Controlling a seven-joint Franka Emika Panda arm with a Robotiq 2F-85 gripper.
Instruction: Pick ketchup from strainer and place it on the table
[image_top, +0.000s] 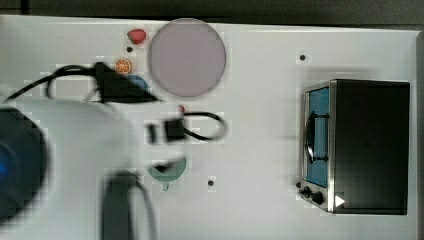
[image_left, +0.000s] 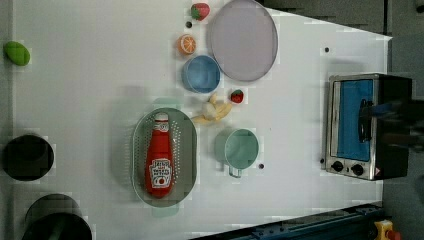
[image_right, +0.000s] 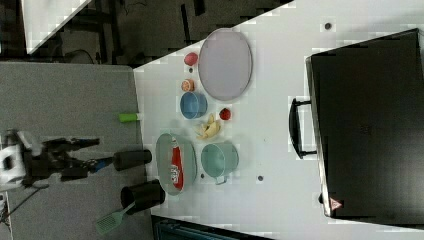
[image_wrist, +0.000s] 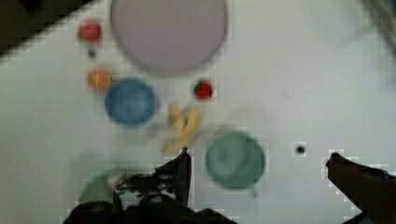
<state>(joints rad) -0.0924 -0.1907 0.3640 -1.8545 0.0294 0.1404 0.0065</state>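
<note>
The red ketchup (image_left: 160, 156) with its white cap and label lies lengthwise inside the pale green strainer (image_left: 138, 150), on the white table (image_left: 80, 90). In the right view the ketchup (image_right: 176, 165) rests in the strainer (image_right: 164, 149), and my gripper (image_right: 95, 153) hangs apart from it toward the right view's left, touching nothing. In the wrist view my gripper (image_wrist: 257, 155) is open wide with nothing between its fingers (image_wrist: 183, 169). A part of the strainer (image_wrist: 95, 189) shows beside one finger. In the top view my arm (image_top: 75, 140) covers the strainer.
Near the strainer lie a banana (image_left: 214, 111), a green cup (image_left: 241, 149), a blue cup (image_left: 201, 74), a strawberry (image_left: 237, 96) and an orange slice (image_left: 187, 44). A grey-lilac plate (image_left: 242, 40) and a toaster oven (image_left: 365, 125) stand beyond. Two black cylinders (image_left: 27, 157) stand at the left view's left.
</note>
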